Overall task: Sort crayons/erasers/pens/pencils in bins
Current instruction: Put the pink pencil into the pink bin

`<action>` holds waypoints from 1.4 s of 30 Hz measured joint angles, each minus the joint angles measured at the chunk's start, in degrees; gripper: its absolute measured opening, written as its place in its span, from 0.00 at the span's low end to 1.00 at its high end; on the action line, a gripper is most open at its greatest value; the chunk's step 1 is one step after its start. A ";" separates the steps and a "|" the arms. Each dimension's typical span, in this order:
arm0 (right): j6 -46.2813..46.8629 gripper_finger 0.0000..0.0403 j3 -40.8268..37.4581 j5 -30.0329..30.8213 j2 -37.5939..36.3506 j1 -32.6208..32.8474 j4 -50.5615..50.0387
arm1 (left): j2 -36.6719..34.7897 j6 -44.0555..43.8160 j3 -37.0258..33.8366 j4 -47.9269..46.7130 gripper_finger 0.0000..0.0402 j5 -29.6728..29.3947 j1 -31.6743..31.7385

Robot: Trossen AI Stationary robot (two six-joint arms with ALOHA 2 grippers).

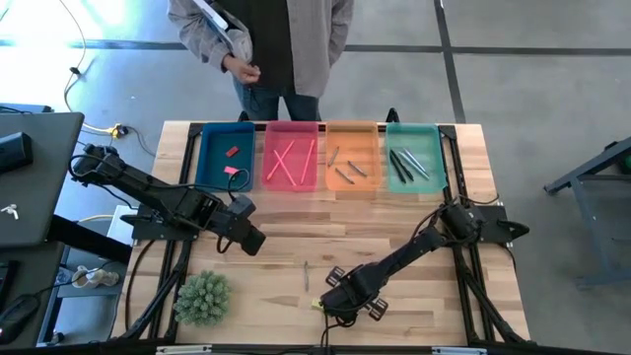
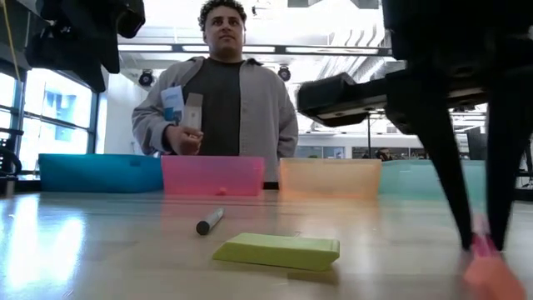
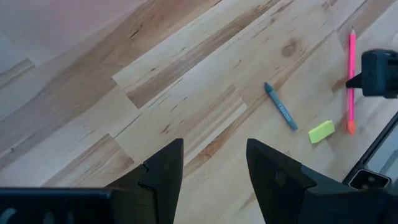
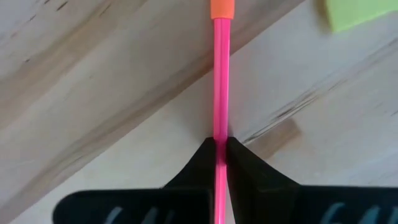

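A long pink pencil [image 4: 220, 74] with an orange end [image 4: 222, 7] lies on the wooden table near its front edge. My right gripper [image 4: 221, 142] is shut on it and points down. Just beside it are a yellow-green eraser [image 2: 279, 250] and a short grey crayon [image 3: 281, 107], each lying flat on the table. My left gripper [image 3: 211, 168] hangs open above bare wood at the table's left, with nothing between its fingers. Along the far edge stand four bins in a row: blue [image 1: 212, 163], pink [image 1: 292, 182], orange [image 1: 353, 185] and teal [image 1: 414, 182]. My right gripper pinches the pencil's thin shaft [image 4: 220, 127] between its two fingers, about midway along it. The fingers come from above, point down and lie across the pencil. The pencil lies level on the table; in the low view it shows as a pink blur [image 2: 491, 268] under the fingertips.
A person [image 1: 266, 44] stands at the far edge behind the bins. A green spiky ball [image 1: 202, 298] sits at the near left corner. The blue bin holds red erasers, the pink bin pink sticks, the orange bin short sticks, the teal bin dark sticks.
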 joint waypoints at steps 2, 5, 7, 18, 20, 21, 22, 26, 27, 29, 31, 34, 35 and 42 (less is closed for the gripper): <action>1.92 0.01 -0.07 -0.68 -0.23 -0.13 -0.34 | -0.02 0.00 0.00 0.17 0.41 0.09 0.00; 5.01 0.00 -0.18 -1.74 -0.64 -0.40 -0.70 | -0.02 -0.01 0.00 0.14 0.41 0.27 0.02; 6.48 0.00 -0.22 -1.76 -1.10 -0.37 -0.57 | -0.02 0.04 0.00 0.13 0.41 0.25 0.02; 10.91 0.00 -0.09 -1.51 -4.76 -2.35 0.48 | -2.45 3.56 0.04 -1.07 0.41 -2.57 0.92; 11.77 0.00 -0.09 -1.49 -5.28 -3.27 0.58 | -3.59 4.29 0.04 -1.75 0.41 -3.55 1.28; 11.89 0.00 -0.09 -1.49 -5.52 -3.76 0.67 | -4.07 4.94 0.04 -1.76 0.41 -3.91 1.48; 12.09 0.00 -0.09 -1.46 -5.75 -4.27 0.66 | -4.62 5.65 0.04 -1.88 0.41 -4.14 1.76; 12.02 0.00 0.00 -1.40 -6.44 -6.69 1.03 | -6.96 8.77 0.07 -1.84 0.41 -5.65 3.40; 12.02 0.00 0.00 -1.36 -6.56 -7.35 1.31 | -7.47 9.70 0.07 -1.81 0.41 -6.19 3.96; 12.00 0.00 0.02 -0.85 -6.98 -8.68 1.50 | -8.64 11.69 0.07 -1.86 0.41 -7.06 5.10; 11.99 0.00 0.02 -0.69 -7.65 -10.17 2.37 | -9.77 13.94 0.07 -1.87 0.41 -8.05 6.36; 11.82 0.00 0.02 -0.38 -8.81 -12.70 3.39 | -11.23 17.83 0.09 -2.00 0.41 -9.19 8.72; 11.82 0.00 0.02 -0.40 -9.09 -13.70 3.93 | -11.81 19.14 0.07 -2.28 0.41 -9.49 9.60; 12.43 0.00 0.24 -0.32 -10.81 -20.49 8.49 | -15.66 27.23 0.09 -4.74 0.41 -11.42 16.73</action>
